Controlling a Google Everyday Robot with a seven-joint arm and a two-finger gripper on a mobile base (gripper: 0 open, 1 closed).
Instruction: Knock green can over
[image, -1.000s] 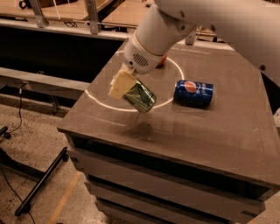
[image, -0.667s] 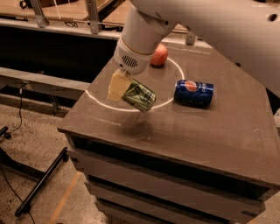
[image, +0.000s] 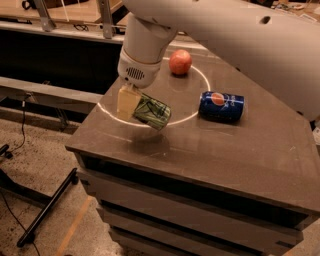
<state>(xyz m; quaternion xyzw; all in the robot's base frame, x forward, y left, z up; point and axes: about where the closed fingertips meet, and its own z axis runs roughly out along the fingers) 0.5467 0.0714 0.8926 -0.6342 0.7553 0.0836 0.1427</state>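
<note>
1 Pepsi (image: 221, 106) nr jaws-held green can (image: 152, 111)

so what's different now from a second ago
The gripper and its arm have shifted left, the tilted green can going with it, uncovering the red apple behind. The blue Pepsi can still lies on its side in the same spot on the table.
</note>
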